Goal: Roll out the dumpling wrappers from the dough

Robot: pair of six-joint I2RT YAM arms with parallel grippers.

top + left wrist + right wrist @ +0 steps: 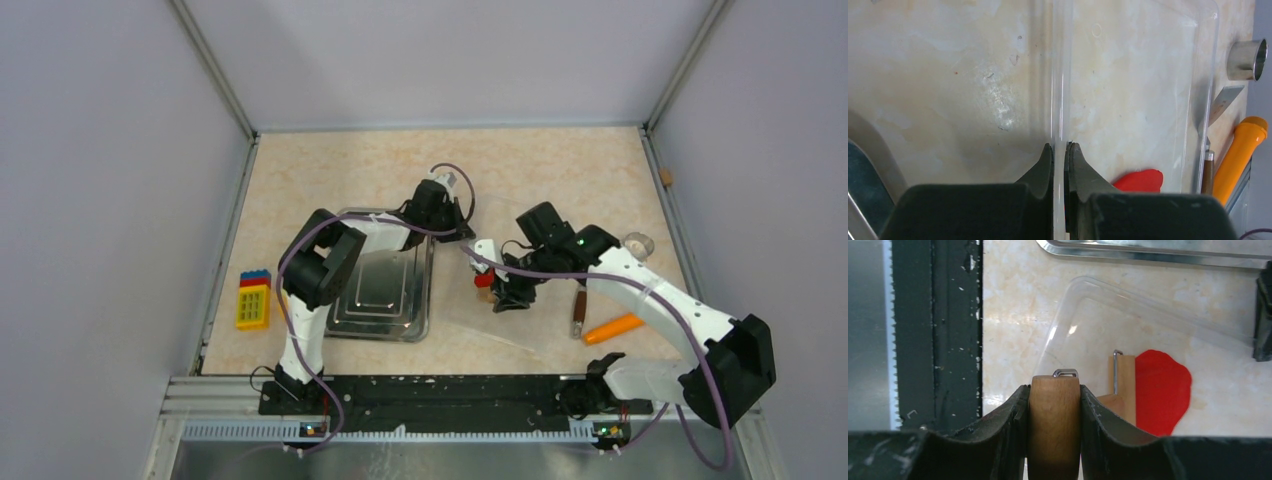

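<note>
Right gripper (1054,390) clamps wooden handle (1054,440) (smooth).

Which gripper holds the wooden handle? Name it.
The right gripper: it clamps the wooden handle, next to the red dough. The left gripper is instead shut on the edge of the clear sheet.

Offers open passage over the bare tabletop (440,165) by the far wall and over the bare stretch of the clear mat (1133,90). Narrows mid-table, with the left gripper (1060,150) pinching the mat's edge and the right gripper (1054,385) clamped on a roller handle (1054,430) near the dough (484,280). Hemmed left by the metal tray (385,300), right by scraper (578,312), orange cylinder and ring cutter (637,245).
</note>
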